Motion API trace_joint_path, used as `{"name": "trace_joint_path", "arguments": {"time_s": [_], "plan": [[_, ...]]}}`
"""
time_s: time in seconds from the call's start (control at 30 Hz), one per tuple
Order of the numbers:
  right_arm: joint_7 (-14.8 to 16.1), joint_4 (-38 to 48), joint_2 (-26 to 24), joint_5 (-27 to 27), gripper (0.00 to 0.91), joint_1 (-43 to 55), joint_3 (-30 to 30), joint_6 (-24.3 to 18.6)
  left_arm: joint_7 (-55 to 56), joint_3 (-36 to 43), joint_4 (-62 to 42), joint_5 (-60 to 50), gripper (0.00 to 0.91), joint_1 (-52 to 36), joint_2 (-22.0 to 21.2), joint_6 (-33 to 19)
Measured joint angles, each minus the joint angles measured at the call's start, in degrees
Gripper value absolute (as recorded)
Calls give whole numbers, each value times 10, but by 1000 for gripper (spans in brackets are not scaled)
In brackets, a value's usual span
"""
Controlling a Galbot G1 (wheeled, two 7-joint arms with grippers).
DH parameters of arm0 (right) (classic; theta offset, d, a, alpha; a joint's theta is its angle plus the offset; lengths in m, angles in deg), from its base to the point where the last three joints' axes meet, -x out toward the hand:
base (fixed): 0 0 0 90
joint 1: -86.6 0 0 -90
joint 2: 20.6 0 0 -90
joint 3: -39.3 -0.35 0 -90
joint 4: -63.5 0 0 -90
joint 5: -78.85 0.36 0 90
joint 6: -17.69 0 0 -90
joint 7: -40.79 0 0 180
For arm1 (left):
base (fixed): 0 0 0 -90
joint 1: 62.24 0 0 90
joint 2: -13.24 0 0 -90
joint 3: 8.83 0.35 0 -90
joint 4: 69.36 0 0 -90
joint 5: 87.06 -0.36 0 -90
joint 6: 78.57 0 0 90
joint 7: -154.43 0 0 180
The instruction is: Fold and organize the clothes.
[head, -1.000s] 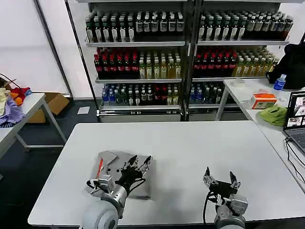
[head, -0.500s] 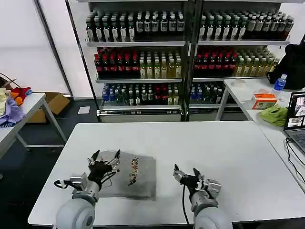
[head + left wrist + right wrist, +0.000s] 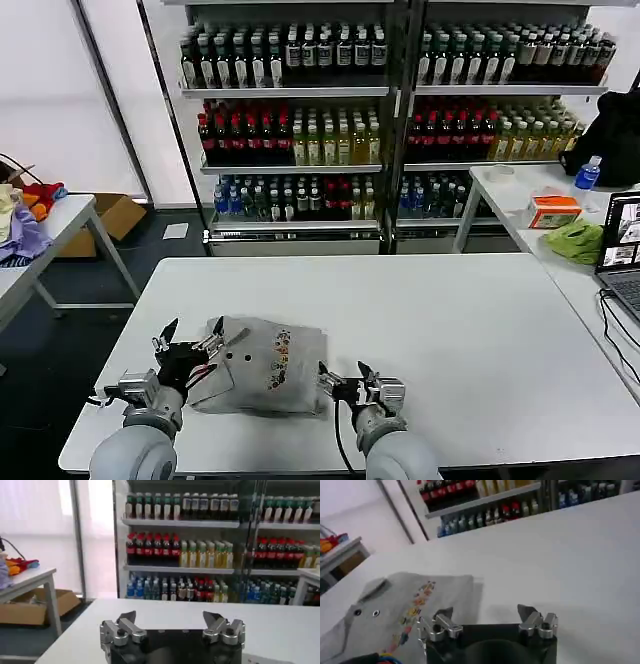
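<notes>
Lying folded on the white table [image 3: 420, 310] near its front edge, the grey shirt [image 3: 268, 367] shows its print; the left gripper [image 3: 187, 347] hovers beside its left edge, fingers spread. The right gripper [image 3: 347, 383] sits at its right corner, fingers spread and empty.

Bright even light, soft shadows

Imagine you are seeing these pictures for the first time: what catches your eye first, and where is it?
First, the folded grey shirt with its strip of multicoloured print, lying near the front edge of the white table. Next, the two open grippers flanking it: the left gripper at its collar side and the right gripper at its opposite corner. Behind the table, tall shelves of bottled drinks fill the background.
</notes>
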Motion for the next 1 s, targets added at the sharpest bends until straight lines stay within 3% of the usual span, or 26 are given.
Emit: {"name": "trace_joint_path", "arguments": {"time_s": [0.1, 0.17, 0.3, 0.33, 0.37, 0.4, 0.43, 1.0], "plan": [[1, 15, -1, -2, 897, 10, 18, 0, 0, -4, 2, -2, 907, 5, 0, 2], [1, 23, 0, -3, 786, 16, 27, 0, -1, -7, 5, -2, 907, 10, -1, 4], [5, 38, 1, -5, 665, 27, 41, 1, 0, -12, 9, -2, 907, 17, -1, 6], [6, 41, 0, -6, 584, 30, 44, 1, 0, -13, 11, -2, 907, 19, -1, 7], [6, 44, 0, -7, 242, 32, 47, 1, -1, -13, 12, -2, 907, 21, -2, 8], [7, 46, 0, -8, 91, 34, 49, 1, -1, -14, 13, -2, 907, 22, -2, 9], [7, 50, 1, -11, 0, 36, 50, 0, -1, -14, 14, -2, 907, 24, -2, 9], [27, 77, 0, -52, 0, 43, 56, -5, -3, -14, 15, -2, 907, 33, -10, 16]]}}
